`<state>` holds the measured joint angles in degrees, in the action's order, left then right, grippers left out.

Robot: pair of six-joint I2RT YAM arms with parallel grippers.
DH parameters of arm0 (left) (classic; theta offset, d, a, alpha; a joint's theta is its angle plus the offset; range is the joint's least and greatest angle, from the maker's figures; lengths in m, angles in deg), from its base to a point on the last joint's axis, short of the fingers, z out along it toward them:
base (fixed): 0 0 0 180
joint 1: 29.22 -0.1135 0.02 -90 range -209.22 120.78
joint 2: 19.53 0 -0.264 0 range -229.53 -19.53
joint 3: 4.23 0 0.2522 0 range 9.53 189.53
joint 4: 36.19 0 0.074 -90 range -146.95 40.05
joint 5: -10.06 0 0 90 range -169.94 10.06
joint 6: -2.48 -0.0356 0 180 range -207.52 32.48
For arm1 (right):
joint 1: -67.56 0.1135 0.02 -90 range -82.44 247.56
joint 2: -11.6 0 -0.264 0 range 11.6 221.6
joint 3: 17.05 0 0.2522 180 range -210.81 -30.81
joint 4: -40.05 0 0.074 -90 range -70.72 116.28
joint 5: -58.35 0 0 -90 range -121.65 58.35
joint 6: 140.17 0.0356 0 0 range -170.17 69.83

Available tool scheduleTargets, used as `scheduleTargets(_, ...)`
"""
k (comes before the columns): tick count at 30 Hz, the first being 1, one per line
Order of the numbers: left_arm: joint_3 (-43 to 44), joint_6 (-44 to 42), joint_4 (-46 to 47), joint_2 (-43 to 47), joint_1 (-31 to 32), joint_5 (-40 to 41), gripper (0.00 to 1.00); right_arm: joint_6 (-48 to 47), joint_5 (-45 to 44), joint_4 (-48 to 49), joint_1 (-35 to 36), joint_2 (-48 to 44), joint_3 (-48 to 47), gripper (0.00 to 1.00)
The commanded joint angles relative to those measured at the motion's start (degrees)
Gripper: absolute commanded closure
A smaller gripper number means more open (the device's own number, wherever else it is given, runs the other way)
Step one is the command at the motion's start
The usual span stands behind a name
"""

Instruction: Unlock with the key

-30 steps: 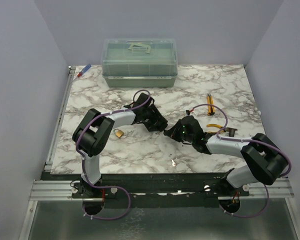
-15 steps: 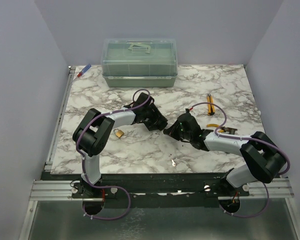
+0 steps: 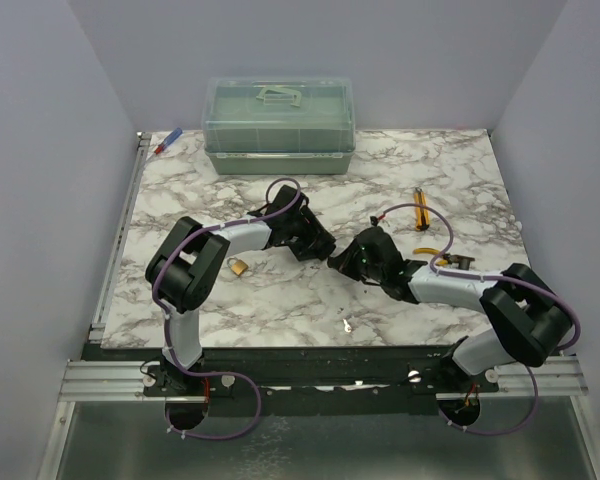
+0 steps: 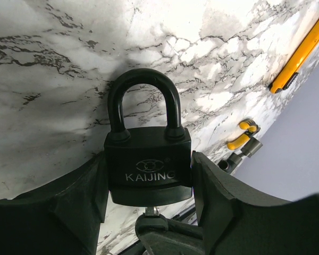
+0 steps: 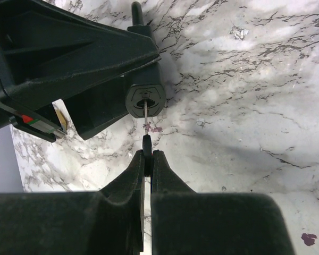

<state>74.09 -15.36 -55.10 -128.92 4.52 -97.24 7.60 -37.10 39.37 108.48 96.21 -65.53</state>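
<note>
My left gripper [image 4: 149,186] is shut on the body of the black padlock [image 4: 148,162], marked KAIJING; its shackle is closed and points away from me. In the right wrist view my right gripper [image 5: 147,159] is shut on the round black head of the key [image 5: 147,144]. The thin metal blade reaches into the keyhole in the underside of the padlock [image 5: 145,98]. In the top view the two grippers meet at mid table, left [image 3: 320,247], right [image 3: 342,260]. In the left wrist view the key's blade [image 4: 152,211] shows just under the padlock.
A small brass padlock [image 3: 239,266] lies by the left arm. A small metal piece [image 3: 349,324] lies near the front edge. A green lidded box [image 3: 279,125] stands at the back. Yellow-handled tools [image 3: 420,209] lie at the right. A pen [image 3: 168,141] lies back left.
My right gripper has edged slightly toward the left gripper with the key. The left arm and padlock have stayed put.
</note>
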Motion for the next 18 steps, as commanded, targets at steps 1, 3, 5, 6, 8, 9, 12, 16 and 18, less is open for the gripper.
scheduleTargets(1,-0.7,1.1,0.0,-0.3,1.6,-4.9,1.0,-1.6,-3.9,4.0,-0.2,-2.8,2.2,1.0)
scheduleTargets(3,-0.8,1.2,0.1,-0.7,1.6,-5.3,1.0,-0.6,-3.8,2.7,-0.2,-3.7,1.7,1.0)
scheduleTargets(5,-0.8,1.2,0.3,-1.1,1.6,-5.8,1.0,-0.2,-4.0,-0.8,-0.2,-3.2,-0.6,1.0)
scheduleTargets(6,-0.8,1.0,0.4,-1.2,1.6,-6.0,1.0,-0.2,-4.0,-2.2,-0.2,-2.7,-2.0,1.0)
scheduleTargets(8,-1.0,0.8,0.4,-1.3,1.6,-5.9,1.0,-0.1,-3.3,-3.1,-0.2,-2.1,-3.0,1.0)
scheduleTargets(9,-1.2,0.6,0.4,-1.2,1.6,-5.8,1.0,0.4,-3.3,-3.9,-0.2,-2.0,-3.5,1.0)
scheduleTargets(12,-1.7,0.1,0.4,-1.0,1.6,-5.0,1.0,-0.7,-5.0,-7.4,-0.2,-1.2,-5.5,1.0)
scheduleTargets(16,-1.8,-0.2,0.4,-1.3,1.6,-5.6,1.0,-7.5,-7.2,-7.3,0.2,0.3,-7.0,1.0)
scheduleTargets(18,-1.6,-0.2,0.4,-1.5,1.6,-6.2,1.0,-11.6,-7.3,-2.3,0.2,0.1,-4.5,1.0)
